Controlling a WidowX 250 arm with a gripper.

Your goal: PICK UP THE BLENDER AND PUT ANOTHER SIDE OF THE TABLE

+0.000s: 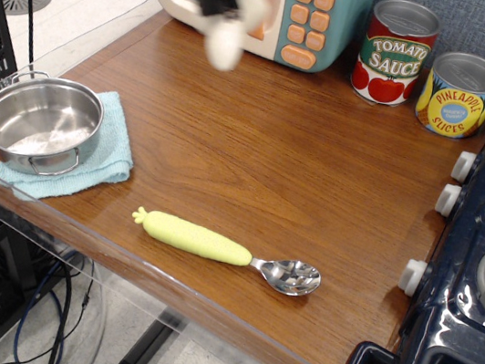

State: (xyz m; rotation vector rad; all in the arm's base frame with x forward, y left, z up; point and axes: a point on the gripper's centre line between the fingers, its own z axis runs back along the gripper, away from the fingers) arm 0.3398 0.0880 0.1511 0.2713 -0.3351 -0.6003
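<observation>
Now the blender point(225, 43) is held aloft, clamped in the blurred gripper point(223, 3), before the toy microwave point(261, 5). The table point(256, 156) is well cleared.

Landmark: spoon point(227, 251), lying near the front edge of the bench point(274, 159).

- Behind spoon: broad bare wood, open to passage.
- Far behind: toy microwave point(261, 5), tomato sauce can point(394, 54) and pineapple can point(458, 94) line the rear.
- Left of spoon: steel pot point(40, 122) on blue cloth point(107, 161).
- Right: toy stove point(477, 275) walls that side.
</observation>
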